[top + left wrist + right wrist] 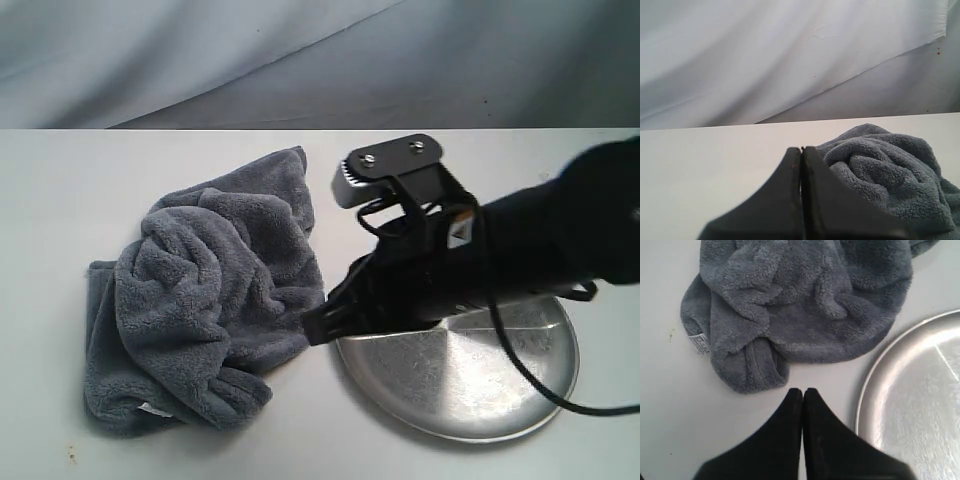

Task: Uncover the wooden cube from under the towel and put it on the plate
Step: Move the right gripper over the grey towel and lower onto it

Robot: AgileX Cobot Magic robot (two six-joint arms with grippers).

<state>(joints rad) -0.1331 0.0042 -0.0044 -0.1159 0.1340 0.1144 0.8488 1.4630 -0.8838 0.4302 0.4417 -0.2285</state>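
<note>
Uncovering step: right claw (316,325), pressed together and empty, hovers just beside the towel (200,290); next it must part and pinch cloth.

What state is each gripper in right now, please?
Left gripper: closed, holding nothing.
Right gripper: closed, holding nothing, beside the towel.

The towel (210,290) is dark grey plush cloth, fluffy and matt, with a small white tag (699,343). The plate (470,380) is shiny silver metal, faintly streaked. The bench (60,180) is smooth matt white. The left gripper (801,150) and right gripper (802,392) are smooth matt black.
</note>
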